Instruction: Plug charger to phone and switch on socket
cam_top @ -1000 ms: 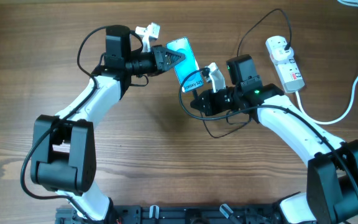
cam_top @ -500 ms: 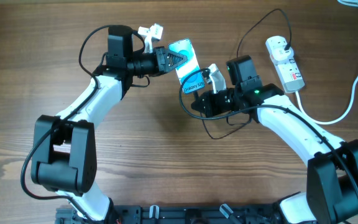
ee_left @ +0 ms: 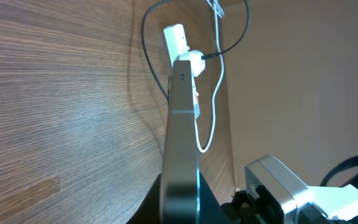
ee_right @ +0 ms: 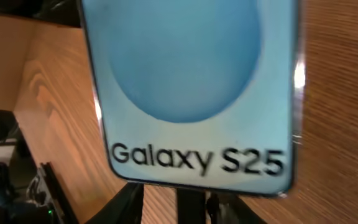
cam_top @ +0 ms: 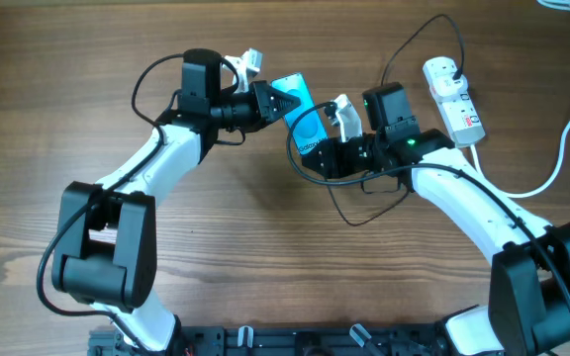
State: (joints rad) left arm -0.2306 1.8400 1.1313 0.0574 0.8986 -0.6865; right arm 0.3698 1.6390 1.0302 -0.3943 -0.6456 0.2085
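Left gripper (cam_top: 278,99) clamps the Galaxy S25 phone (cam_top: 303,116) (edge-on to its wrist camera); the phone's text end sits just ahead of the right gripper (cam_top: 318,158), whose grip is unclear.

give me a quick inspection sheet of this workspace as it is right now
surface: wood table
job's things: phone held tilted, screen lit, reads Galaxy S25; socket lies far right with an adapter on it, switch state too small to tell
clutter: nothing seen
hands: left hand shut on phone; right hand at phone's lower edge, grip unclear
cables: charger arcs from the adapter toward the right hand; white cord leaves the socket toward the right edge
surroundings: plain wall past the table in the left wrist view
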